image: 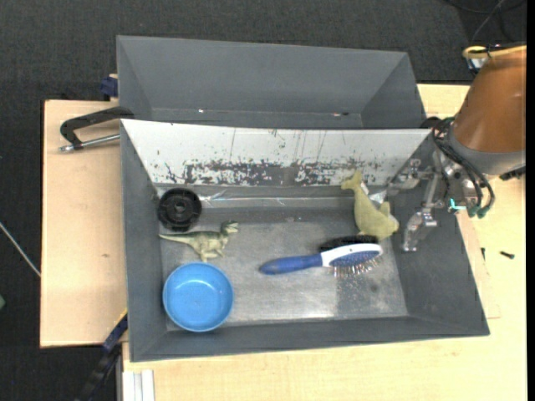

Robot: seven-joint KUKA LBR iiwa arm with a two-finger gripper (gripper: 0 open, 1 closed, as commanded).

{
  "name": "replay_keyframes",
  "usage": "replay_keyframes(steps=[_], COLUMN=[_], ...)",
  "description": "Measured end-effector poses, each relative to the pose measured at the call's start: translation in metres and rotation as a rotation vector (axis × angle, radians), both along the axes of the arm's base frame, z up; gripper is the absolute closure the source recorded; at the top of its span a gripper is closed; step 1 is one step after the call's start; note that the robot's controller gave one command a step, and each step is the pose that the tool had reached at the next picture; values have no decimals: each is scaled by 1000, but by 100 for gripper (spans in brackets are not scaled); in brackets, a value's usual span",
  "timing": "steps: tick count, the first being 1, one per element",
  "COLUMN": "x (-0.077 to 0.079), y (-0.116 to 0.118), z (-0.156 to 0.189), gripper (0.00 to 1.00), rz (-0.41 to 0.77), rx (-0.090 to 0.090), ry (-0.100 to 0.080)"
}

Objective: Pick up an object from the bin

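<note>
Blue bowl [197, 296], green dinosaur [205, 239], black wheel [179, 209] and hairbrush [322, 260] lie loose.

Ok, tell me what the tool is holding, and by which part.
The pale yellow toy animal, by its body, at the right side of the bin.

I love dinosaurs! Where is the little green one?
In the camera view, the green dinosaur lies on the left side of the bin, between the black round thing behind it and the blue bowl in front.
</note>
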State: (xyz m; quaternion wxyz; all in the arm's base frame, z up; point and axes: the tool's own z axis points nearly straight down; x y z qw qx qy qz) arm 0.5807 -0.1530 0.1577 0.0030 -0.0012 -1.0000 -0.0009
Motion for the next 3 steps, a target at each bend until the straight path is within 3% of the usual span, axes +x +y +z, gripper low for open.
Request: replay_keyframes(steps=[1, 2, 3], x=[3, 7, -2], y=[40, 39, 44], z=[-84, -78, 65], gripper=[0, 100, 100], rz=[51, 51, 44], rx=[-4, -6, -4], ry=[-16, -32, -22])
